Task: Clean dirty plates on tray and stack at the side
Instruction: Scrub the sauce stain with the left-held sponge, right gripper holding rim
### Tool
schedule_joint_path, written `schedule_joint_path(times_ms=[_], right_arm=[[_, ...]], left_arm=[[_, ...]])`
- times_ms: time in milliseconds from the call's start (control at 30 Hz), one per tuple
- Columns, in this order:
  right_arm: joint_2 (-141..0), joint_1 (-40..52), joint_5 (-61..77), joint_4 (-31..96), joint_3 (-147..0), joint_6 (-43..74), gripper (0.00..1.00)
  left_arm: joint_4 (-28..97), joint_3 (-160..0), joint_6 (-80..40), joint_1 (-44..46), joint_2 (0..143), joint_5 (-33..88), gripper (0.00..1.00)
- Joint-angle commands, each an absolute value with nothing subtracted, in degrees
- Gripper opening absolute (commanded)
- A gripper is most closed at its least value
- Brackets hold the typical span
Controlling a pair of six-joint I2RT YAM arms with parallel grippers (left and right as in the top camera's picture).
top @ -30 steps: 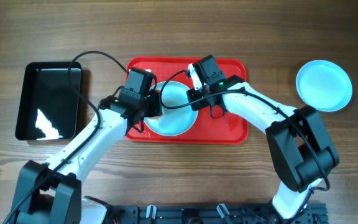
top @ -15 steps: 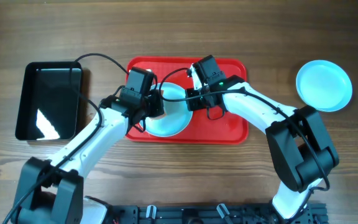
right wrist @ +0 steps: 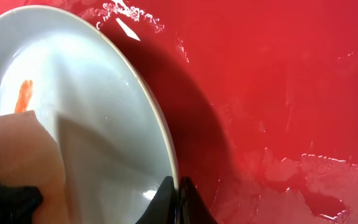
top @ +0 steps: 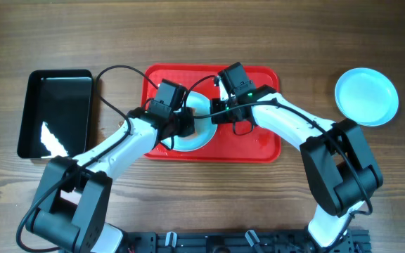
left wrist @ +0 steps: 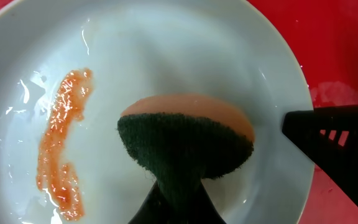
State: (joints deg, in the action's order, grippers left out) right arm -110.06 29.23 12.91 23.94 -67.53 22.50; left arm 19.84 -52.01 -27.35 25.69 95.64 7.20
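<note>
Presently the left gripper is clamped on a sponge pressed inside the plate, which sits on the red tray. The right gripper pinches that plate's rim. The orange smear lies beside the sponge, unwiped. The stroke should sweep across it while the rim grip holds firm. Against the earlier frame, the left arm has shifted rightward over the plate. A second plate remains off the tray, far right.
</note>
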Motion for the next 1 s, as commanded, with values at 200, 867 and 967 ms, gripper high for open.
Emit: schedule_joint_path(times_ms=[200, 867, 967], right_arm=[[-111.24, 29.69, 11.84, 23.59, -67.00, 23.11, 0.04], [-111.24, 29.69, 11.07, 23.59, -67.00, 22.90, 0.04], [-111.24, 29.69, 10.33, 23.66, -66.98, 22.96, 0.04]], left_arm=[[20.38, -51.70, -27.42, 26.15, 98.67, 4.27, 0.04], [26.22, -51.70, -27.24, 26.09, 104.47, -24.27, 0.04], [26.17, -51.72, -27.24, 26.09, 104.47, -26.09, 0.04]])
